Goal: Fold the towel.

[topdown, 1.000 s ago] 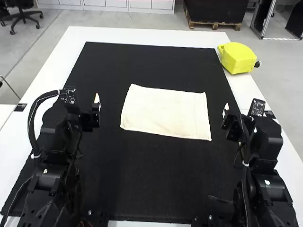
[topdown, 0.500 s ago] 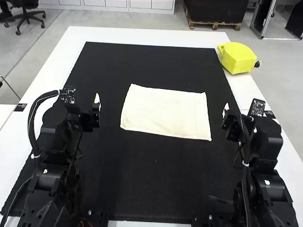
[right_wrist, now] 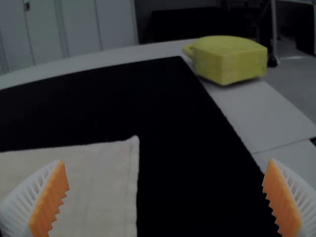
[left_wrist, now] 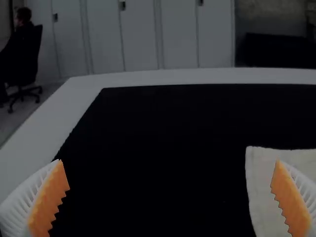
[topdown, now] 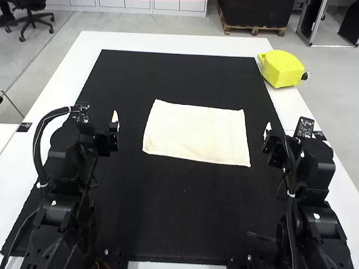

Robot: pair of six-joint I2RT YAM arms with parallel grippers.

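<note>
- On the mat [topdown: 185,218], between both arms: towel [topdown: 196,133], laid out nearly flat, slightly skewed, free of any grip.
- In the left wrist view: left gripper [left_wrist: 169,161], released, with nothing held. In the right wrist view: right gripper [right_wrist: 167,161], likewise parted and unladen. Both beside the towel in the high view, apart from it.
- Likely to call next for lowering to matching corners and pinching there, in a first step of folding.
- Could close on air if kept too high, given cloth so thin and low.
- Could snag the mat along with the towel if pressed too deep, then drag both.
- Could catch only one layer if already doubled; cannot tell from here.
- Could fold crooked if guided by the mat's sides rather than by the slanting hem.
- Could stretch or ruck the cloth if lifted unevenly at two corners, or slide it sideways if pulled low instead of raised.
- Could bump the yellow case [topdown: 280,70], by the mat's far right corner, if swung too wide on the right; a smaller risk, being well apart from the towel.
</note>
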